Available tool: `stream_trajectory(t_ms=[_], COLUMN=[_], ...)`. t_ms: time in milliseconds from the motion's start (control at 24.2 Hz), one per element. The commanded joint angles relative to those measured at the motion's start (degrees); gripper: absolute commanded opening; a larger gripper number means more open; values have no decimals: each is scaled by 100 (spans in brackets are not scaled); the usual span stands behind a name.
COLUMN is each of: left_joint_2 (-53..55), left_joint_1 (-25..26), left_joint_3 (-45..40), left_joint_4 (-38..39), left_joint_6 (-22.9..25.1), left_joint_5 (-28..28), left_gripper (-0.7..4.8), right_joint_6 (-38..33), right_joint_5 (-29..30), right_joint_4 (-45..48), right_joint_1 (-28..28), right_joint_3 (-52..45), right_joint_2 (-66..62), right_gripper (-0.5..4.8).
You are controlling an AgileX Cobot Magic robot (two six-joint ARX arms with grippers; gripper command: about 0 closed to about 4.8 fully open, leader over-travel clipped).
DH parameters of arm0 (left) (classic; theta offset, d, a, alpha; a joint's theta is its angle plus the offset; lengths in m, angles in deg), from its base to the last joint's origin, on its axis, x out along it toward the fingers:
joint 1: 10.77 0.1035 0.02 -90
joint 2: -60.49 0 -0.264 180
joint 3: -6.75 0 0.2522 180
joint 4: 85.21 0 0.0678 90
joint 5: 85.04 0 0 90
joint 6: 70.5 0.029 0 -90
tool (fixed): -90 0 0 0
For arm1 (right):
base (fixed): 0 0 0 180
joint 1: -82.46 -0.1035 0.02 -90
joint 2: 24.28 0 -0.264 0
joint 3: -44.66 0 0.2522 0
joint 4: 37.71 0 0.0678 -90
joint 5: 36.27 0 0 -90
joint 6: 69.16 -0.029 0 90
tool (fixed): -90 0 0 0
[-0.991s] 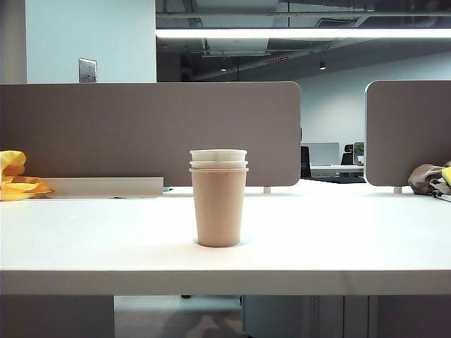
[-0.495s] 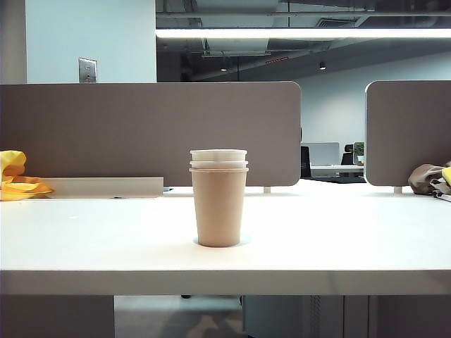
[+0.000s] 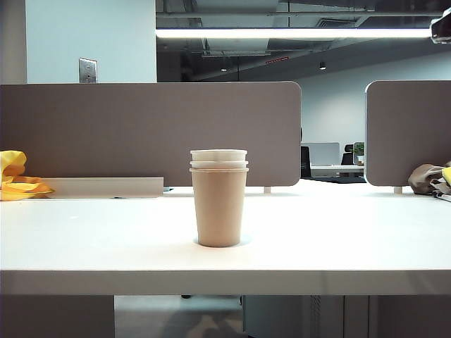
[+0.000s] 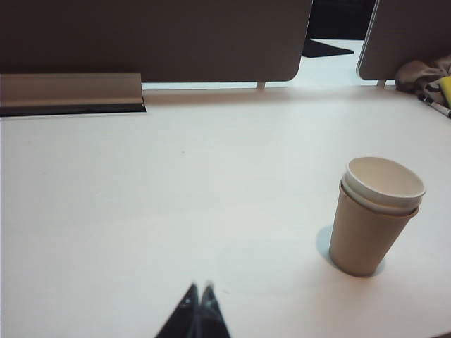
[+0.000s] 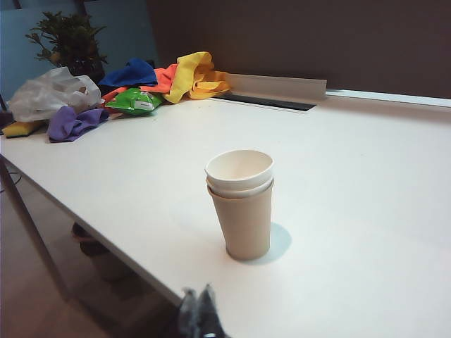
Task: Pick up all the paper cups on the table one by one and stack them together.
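Three tapered paper cups (image 3: 219,201) seen nested in one upright stack: plain tan-brown cup outermost, two white rolled rims showing above its rim. Stack stood on wide white smooth-topped table (image 3: 338,239), near middle of front edge. Left gripper (image 4: 198,290) held above table, well apart from stack, fingers pressed together, nothing grasped. Right gripper (image 5: 199,293) likewise clenched and empty, near table's edge, apart from stack.

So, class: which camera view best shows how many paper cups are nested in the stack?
The exterior view: side-on, the stack shows three rims, two white above the brown one. Both wrist views, with each shut gripper clear of the stack, look down into it, so the rims overlap.
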Motion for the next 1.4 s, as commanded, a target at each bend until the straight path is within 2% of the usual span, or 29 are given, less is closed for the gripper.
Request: stream_trajectory(t_ms=[41,454,784,1238,1403], left_joint_2=[4,4,4,2,2], left_joint_1=[7,7,7,4,4], left_joint_3=[-94,-656,-1134,-1132,-1132], left_joint_4=[-181,-525,-739,-549,-472], left_joint_6=[11,11,11,11,11], left_joint_5=[-31,-28,-28,-31,-46], left_gripper=[-6,-6,-6,-6,-6], right_joint_6=[-9,-9,-7,-9,-7], right_joint_5=[13,17,15,15,15], right_joint_4=[299,728,573,527,240], right_joint_1=[-2,-4,-4,-4,-4], right_joint_3=[-66,-944,-953,-953,-953], right_joint_2=[0,2,2,2,2], right_gripper=[0,0,0,-1,0])
